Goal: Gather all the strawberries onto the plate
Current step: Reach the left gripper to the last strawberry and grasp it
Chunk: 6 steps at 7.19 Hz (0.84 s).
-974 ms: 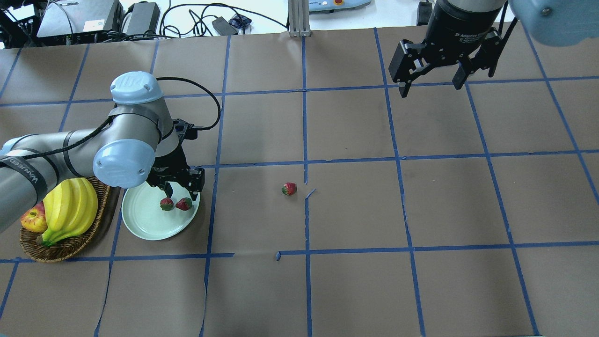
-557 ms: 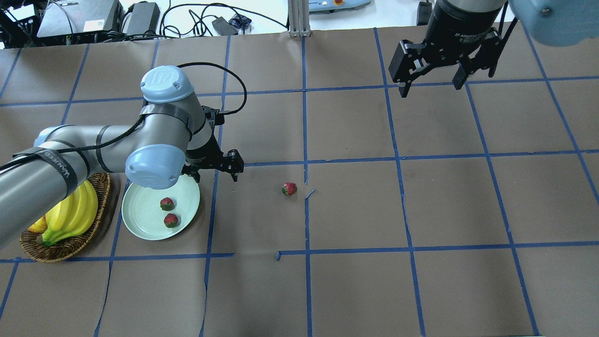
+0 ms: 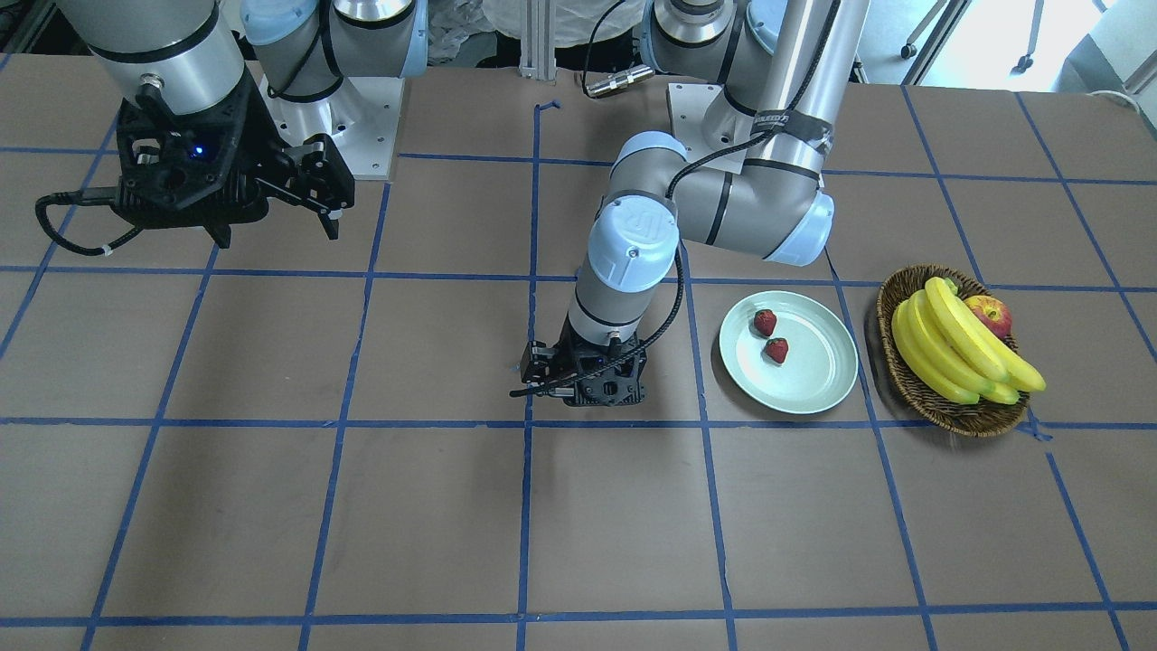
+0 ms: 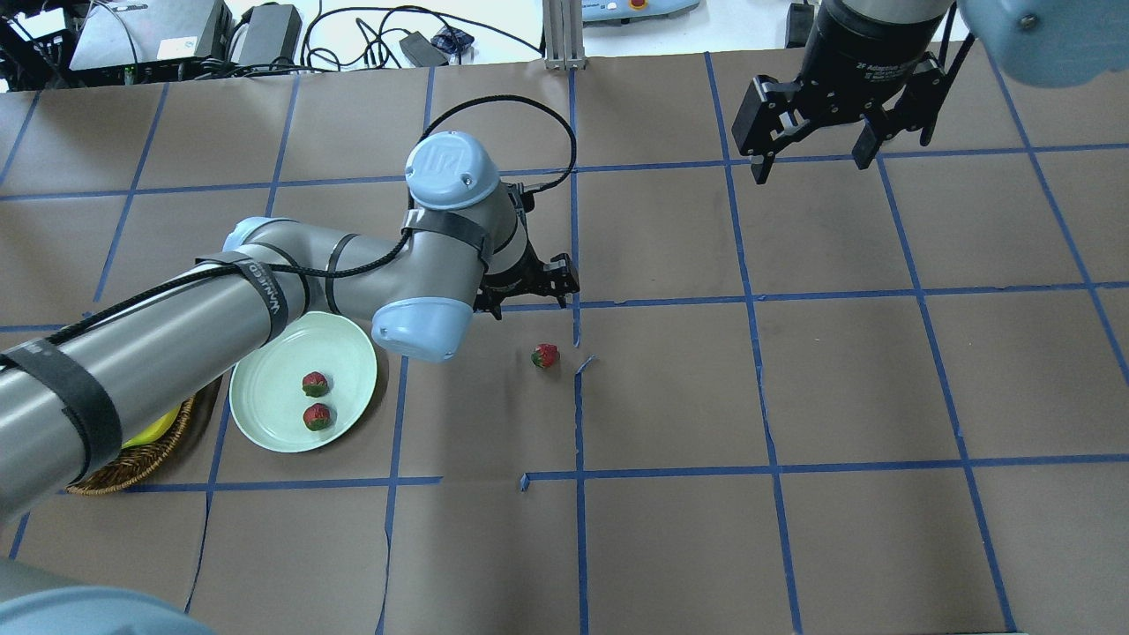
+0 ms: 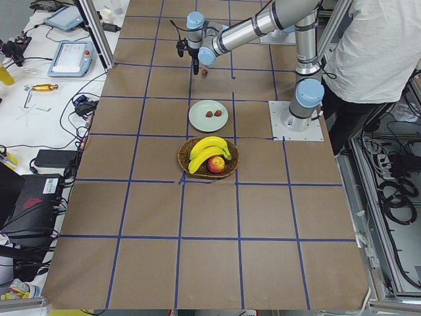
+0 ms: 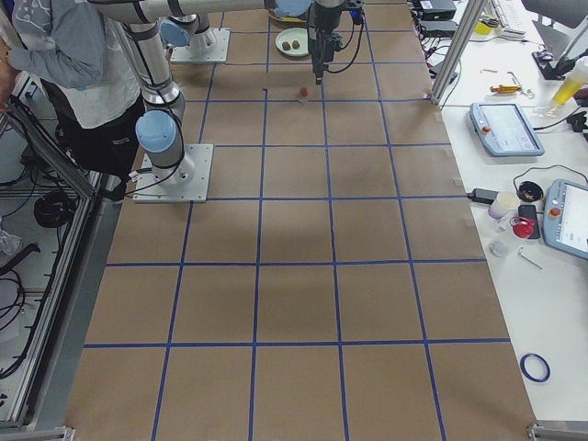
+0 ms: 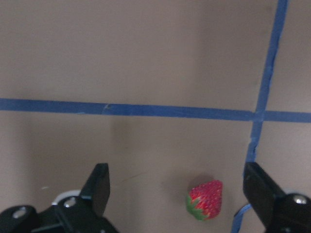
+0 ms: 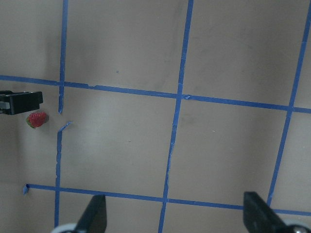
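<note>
Left hand (image 7: 176,170): fingers spread, nothing between them, pointing down over the worktop (image 4: 882,379) near a crossing of the blue tape (image 4: 750,298) at mid-table.

Third strawberry (image 4: 545,355) lies on bare paper, just on the robot's side of that hand. Left wrist cam has it low in frame, inside the finger gap but nearer one finger, untouched. Front cam: hidden behind the wrist.

Plate (image 4: 265,428) sits on the robot's left part of the worktop. Two strawberries (image 4: 315,384) lie on it near the middle, close together, not touching. So 2 of 3 are in and one is out, well apart from the plate.

Right hand (image 4: 811,166): spread, empty, held high over the far right area, well apart from plate and fruit. Its cam looks straight down at the grid, with the third strawberry small at the frame's left edge.

Basket (image 3: 958,420) is just beside the plate on its outer side, with bananas (image 3: 949,348) and an apple (image 3: 990,315) in it.

Person (image 5: 375,46) stands behind the robot base in the side views.
</note>
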Motion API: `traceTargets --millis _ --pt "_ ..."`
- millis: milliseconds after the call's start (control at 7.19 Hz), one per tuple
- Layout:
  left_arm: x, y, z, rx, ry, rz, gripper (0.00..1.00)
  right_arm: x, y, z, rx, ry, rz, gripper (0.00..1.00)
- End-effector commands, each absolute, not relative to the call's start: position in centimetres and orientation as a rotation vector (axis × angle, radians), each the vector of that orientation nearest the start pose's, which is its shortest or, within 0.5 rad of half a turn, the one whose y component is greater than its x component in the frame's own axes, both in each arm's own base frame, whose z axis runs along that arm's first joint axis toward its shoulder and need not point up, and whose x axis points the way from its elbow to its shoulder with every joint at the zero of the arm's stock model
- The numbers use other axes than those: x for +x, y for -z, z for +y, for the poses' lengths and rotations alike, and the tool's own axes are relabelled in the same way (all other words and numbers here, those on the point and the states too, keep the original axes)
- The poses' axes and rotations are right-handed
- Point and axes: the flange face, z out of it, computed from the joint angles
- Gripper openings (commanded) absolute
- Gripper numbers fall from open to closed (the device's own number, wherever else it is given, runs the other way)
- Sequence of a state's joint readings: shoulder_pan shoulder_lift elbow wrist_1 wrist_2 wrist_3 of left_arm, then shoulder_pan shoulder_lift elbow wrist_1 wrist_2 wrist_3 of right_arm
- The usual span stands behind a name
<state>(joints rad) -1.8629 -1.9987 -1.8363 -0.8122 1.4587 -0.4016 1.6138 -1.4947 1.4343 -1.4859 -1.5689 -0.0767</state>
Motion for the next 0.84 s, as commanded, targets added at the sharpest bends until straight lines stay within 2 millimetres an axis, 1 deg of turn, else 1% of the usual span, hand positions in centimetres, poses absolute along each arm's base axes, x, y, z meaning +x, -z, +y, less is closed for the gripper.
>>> traceTargets --millis 0,278,418,557,696 --pt "-31.9 -17.6 -50.9 -0.156 -0.046 3.238 0.86 15.5 -50.8 -51.5 -0.185 -0.038 3.134 1.0" --pt "-31.7 -16.4 -49.6 -0.148 -0.097 3.225 0.68 15.5 -50.4 -51.8 -0.185 -0.05 3.134 1.0" --pt "-31.7 -16.8 -49.6 -0.135 -0.088 3.228 0.36 15.5 -50.4 -51.8 -0.185 -0.051 3.134 1.0" --pt "-31.6 -17.0 -49.5 -0.133 -0.099 3.222 0.13 15.5 -50.4 -51.8 -0.185 -0.051 3.134 1.0" --pt "-31.5 -17.4 -49.2 -0.132 -0.13 3.212 0.0 15.5 -50.4 -51.8 -0.185 -0.051 3.134 1.0"
